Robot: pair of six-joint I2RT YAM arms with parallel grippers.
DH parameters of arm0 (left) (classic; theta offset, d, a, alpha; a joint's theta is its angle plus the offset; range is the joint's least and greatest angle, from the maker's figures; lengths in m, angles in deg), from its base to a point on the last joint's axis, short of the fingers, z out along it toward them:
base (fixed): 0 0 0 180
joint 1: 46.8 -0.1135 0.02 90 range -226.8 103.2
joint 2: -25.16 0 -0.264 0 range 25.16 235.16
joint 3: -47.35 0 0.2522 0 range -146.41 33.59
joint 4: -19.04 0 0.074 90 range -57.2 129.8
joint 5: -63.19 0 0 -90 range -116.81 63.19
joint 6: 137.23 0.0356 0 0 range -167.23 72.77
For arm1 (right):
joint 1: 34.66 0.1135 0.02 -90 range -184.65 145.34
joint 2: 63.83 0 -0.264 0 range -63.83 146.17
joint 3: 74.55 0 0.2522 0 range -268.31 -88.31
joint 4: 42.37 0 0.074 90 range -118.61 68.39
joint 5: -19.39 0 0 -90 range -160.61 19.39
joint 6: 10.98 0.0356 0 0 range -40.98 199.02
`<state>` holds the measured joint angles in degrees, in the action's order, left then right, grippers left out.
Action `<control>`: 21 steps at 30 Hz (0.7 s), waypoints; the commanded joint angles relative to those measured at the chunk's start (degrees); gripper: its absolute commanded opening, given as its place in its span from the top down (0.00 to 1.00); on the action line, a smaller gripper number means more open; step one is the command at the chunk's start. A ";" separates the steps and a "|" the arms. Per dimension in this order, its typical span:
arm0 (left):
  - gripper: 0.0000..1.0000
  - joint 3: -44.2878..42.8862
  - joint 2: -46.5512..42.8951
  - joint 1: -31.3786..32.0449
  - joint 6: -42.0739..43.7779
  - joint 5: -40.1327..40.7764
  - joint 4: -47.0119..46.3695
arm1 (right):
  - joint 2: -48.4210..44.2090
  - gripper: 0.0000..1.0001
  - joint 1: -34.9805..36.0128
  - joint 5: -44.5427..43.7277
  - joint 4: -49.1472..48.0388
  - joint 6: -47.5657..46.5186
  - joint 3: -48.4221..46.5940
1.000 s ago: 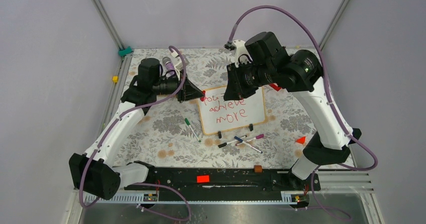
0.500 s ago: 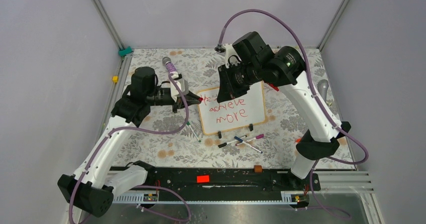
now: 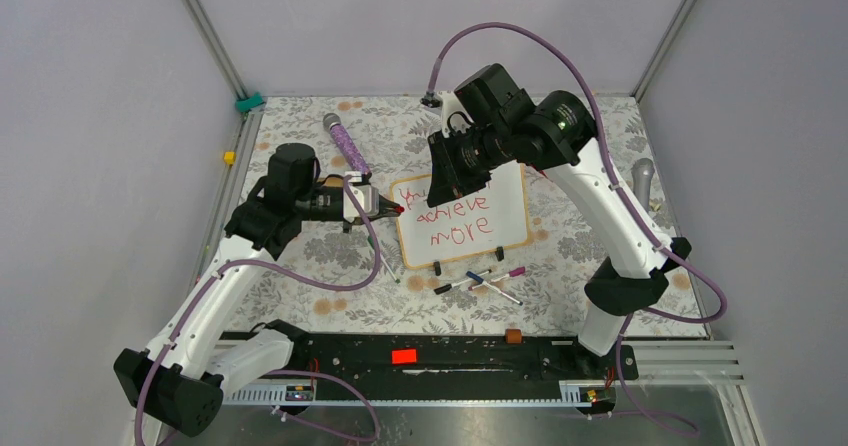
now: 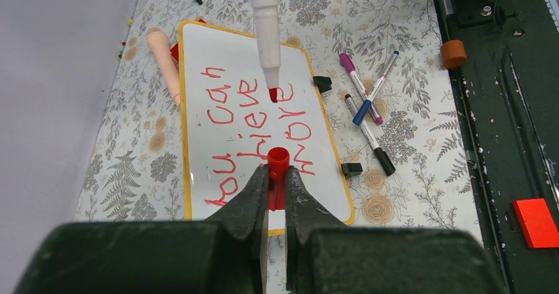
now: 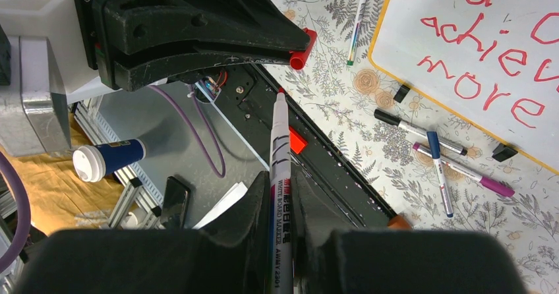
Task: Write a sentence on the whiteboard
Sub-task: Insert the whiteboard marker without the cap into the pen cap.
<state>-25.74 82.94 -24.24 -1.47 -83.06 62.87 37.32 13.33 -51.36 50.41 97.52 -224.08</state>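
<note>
The whiteboard (image 3: pixel 505 206) lies flat on the flowered table, with the sentence (image 3: pixel 458 219) "You can achieve more" in red on it. My left gripper (image 4: pixel 277 175) is shut on a red marker cap (image 4: pixel 278 159) and hovers at the board's left edge (image 3: pixel 393 209). My right gripper (image 5: pixel 280 185) is shut on a white whiteboard marker (image 5: pixel 280 142) above the board's upper left part (image 3: pixel 438 194). The marker's red tip (image 4: pixel 273 95) points towards the cap's open end, a short gap away. In the right wrist view the cap (image 5: pixel 300 57) sits just past the marker tip.
Several loose markers (image 3: pixel 480 281) lie in front of the board and a green one (image 3: pixel 382 258) lies to its left. A purple microphone (image 3: pixel 345 141) lies at the back left, a grey one (image 3: pixel 643 178) at the right. A black rail (image 3: pixel 450 351) runs along the near edge.
The left gripper has turned with the cap at the board's left edge. The right gripper has moved left with the marker, bringing tip and cap closer together.
</note>
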 commanded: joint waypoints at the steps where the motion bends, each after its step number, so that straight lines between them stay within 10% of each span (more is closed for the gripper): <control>1: 1.00 -0.14 -1.07 0.52 2.66 -1.89 -1.21 | -0.28 1.00 -0.44 1.37 -0.45 0.53 0.22; 21: 1.00 -0.01 -1.31 0.91 2.22 -1.46 -1.21 | 0.98 1.00 -0.44 0.87 -3.63 0.09 4.10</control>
<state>-25.74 82.94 -23.56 -0.51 -83.04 62.96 37.67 13.33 -51.43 48.25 97.50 -219.73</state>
